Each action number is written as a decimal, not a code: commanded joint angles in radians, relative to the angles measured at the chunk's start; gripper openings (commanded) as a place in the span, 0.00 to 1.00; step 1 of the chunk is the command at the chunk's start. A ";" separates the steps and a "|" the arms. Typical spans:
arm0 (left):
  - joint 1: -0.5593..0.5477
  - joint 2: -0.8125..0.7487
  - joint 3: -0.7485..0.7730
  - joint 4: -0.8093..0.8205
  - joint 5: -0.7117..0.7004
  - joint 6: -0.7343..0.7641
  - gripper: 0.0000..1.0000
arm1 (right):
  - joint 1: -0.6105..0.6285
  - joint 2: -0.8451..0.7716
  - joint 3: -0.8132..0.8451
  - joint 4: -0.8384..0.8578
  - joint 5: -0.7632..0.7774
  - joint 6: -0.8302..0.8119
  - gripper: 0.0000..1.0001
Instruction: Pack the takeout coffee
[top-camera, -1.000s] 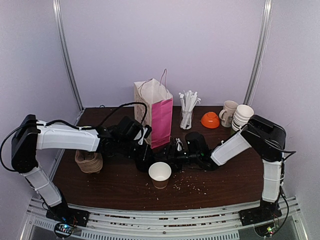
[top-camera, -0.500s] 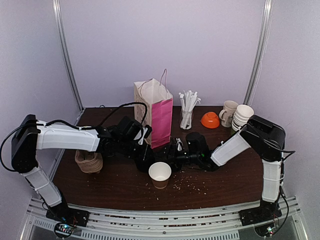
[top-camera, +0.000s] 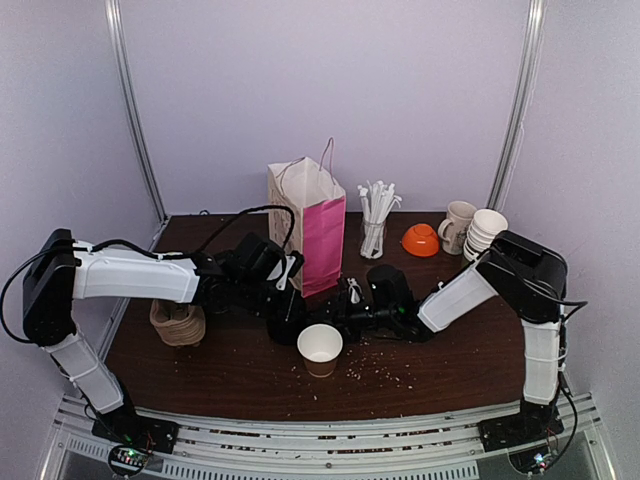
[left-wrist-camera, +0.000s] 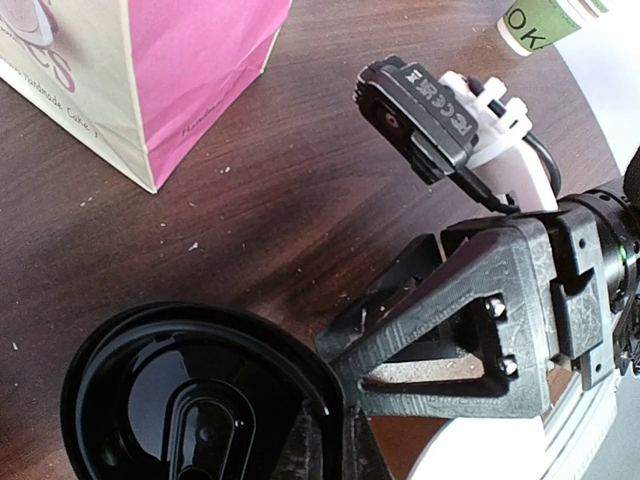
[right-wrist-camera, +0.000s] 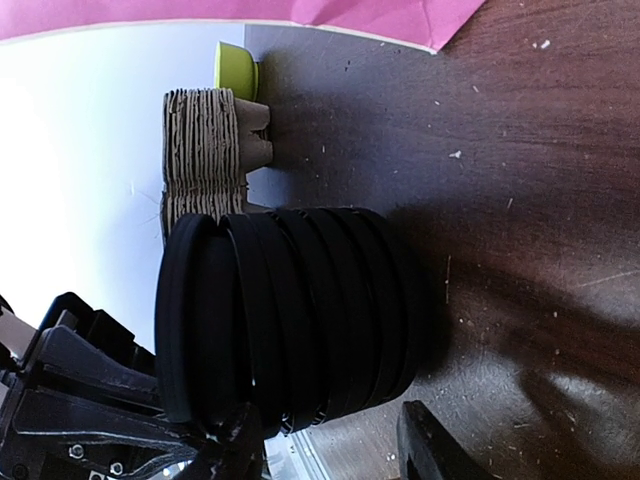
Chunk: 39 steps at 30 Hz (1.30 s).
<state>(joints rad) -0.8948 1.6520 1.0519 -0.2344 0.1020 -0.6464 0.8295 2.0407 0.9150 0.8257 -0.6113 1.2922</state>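
1. The takeout coffee cup (top-camera: 320, 345) stands upright on the desk (top-camera: 455, 350), near the front edge at the middle. Its mouth is uncovered and it shows a white inside.
2. Just behind the cup stands a stack of black dome lids (right-wrist-camera: 290, 310), with both arms reaching in to it from either side.
3. The left gripper (top-camera: 286, 308) comes in from the left, and its jaws are clenched at the rim of the topmost lid. Whether they actually pinch that rim cannot be told.
4. The right gripper (left-wrist-camera: 340, 345) comes in from the right, with its jaws standing apart at the side of the lid stack. Whether they press on the stack cannot be told.
5. A pink and cream paper bag (top-camera: 310, 225) stands upright and open-topped behind the lids.
6. To the right of the bag is a glass of wrapped straws (top-camera: 373, 228). Further right are an orange bowl (top-camera: 421, 239), a beige mug (top-camera: 457, 225) and a stack of white paper cups (top-camera: 487, 232).
7. A pile of cardboard carriers (top-camera: 178, 322) sits at the left of the desk, under the left arm.
8. Crumbs (top-camera: 385, 372) are scattered on the dark wood right of the cup.
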 joint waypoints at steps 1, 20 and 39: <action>-0.006 -0.019 -0.002 0.076 0.042 -0.006 0.00 | 0.019 0.020 0.010 -0.060 -0.010 -0.025 0.47; -0.004 -0.099 0.048 -0.034 -0.027 0.037 0.00 | 0.018 -0.012 0.027 -0.146 0.033 -0.064 0.49; -0.004 -0.208 0.088 -0.083 -0.048 0.089 0.00 | -0.036 -0.158 0.020 -0.223 0.063 -0.108 0.66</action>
<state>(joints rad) -0.8967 1.5047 1.0897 -0.3241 0.0654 -0.5983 0.8177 1.9678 0.9295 0.6392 -0.5690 1.2198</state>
